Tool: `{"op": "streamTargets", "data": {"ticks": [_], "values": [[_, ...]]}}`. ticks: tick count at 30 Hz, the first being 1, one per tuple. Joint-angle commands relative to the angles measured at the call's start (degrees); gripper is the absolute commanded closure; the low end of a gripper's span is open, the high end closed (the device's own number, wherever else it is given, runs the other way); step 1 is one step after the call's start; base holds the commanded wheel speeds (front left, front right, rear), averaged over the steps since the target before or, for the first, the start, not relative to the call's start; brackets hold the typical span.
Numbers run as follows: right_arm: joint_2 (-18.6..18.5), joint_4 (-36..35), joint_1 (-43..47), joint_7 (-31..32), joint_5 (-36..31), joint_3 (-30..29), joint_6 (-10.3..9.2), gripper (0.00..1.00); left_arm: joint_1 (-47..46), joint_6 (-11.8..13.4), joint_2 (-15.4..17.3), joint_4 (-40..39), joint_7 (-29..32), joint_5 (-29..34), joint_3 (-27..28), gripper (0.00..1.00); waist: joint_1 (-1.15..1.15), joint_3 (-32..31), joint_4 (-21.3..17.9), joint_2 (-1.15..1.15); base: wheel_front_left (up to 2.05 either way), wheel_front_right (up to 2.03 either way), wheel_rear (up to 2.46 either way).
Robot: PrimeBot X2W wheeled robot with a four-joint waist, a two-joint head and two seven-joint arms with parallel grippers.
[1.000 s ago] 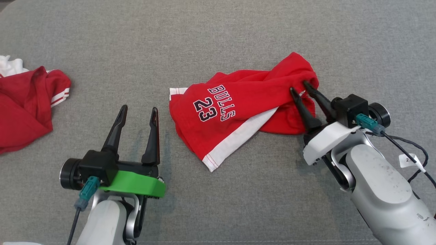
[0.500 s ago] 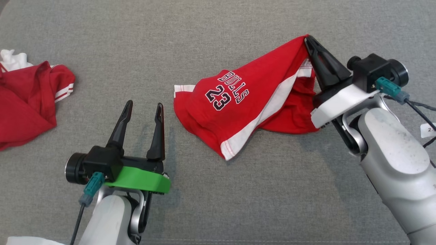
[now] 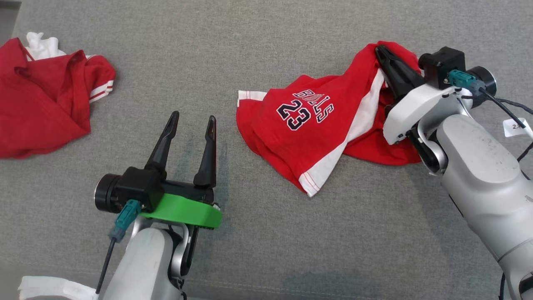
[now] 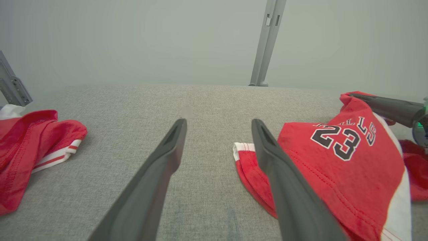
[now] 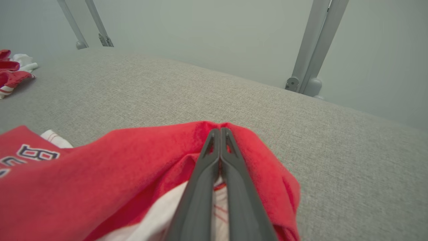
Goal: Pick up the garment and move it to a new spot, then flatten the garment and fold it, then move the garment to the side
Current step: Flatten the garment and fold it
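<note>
The garment (image 3: 308, 125) is a pair of red shorts with white side panels and "BULLS 23" printed in dark letters, crumpled on the grey surface right of centre. My right gripper (image 3: 379, 51) is shut on the shorts' far right edge, holding that part so the cloth drapes over the fingers; in the right wrist view the closed fingertips (image 5: 219, 131) pinch a red fold (image 5: 240, 144). My left gripper (image 3: 192, 116) stands open at the lower left, apart from the shorts, which lie just to its right (image 4: 337, 160).
A second red garment with white stripes (image 3: 46, 96) lies crumpled at the far left, also seen in the left wrist view (image 4: 30, 147). The grey padded surface (image 3: 266, 33) stretches on all sides. Grey metal posts (image 5: 311, 50) stand beyond its far edge.
My right gripper closed on the shorts' right edge and moved it away from me, dragging the cloth. The head camera shifted, so the whole scene sits further right.
</note>
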Motion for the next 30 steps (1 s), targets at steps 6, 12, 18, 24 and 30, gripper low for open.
{"op": "streamTargets", "data": {"ticks": [6, 12, 18, 24, 30], "values": [[0.32, -0.17, 1.30, -3.28, 2.01, -0.29, -0.02, 0.00, -0.10, -0.19, -0.12, -0.08, -0.25, 1.12, 1.16, 0.00, 0.00, -0.50, -1.69, 0.00, 0.00, 0.00, 0.00], [-0.11, -10.03, 8.01, -3.56, -0.31, -5.85, -0.02, 0.00, 0.86, -0.06, 0.90, -0.46, -0.24, 1.60, 2.54, 0.00, 0.00, -1.96, -4.62, 0.00, 0.00, 0.00, 0.00], [0.94, -18.36, 16.30, -3.59, -3.85, -12.41, -0.02, 0.00, 1.42, 0.31, 1.76, -0.72, -0.25, 1.80, 3.68, 0.00, 0.00, -3.38, -6.87, 0.00, 0.00, 0.00, 0.00], [3.23, -23.91, 25.32, -3.59, -6.78, -17.93, -0.02, 0.00, 2.95, 0.92, 2.88, -1.12, -0.25, 1.50, 4.83, 0.00, 0.00, -5.37, -8.96, 0.00, 0.00, 0.00, 0.00], [5.30, -26.47, 30.37, -3.60, -8.10, -20.13, -0.02, 0.00, 4.03, 1.50, 3.66, -2.04, -0.05, 0.97, 5.47, 0.00, 0.00, -6.09, -10.11, 0.00, 0.00, 0.00, 0.00]]}}
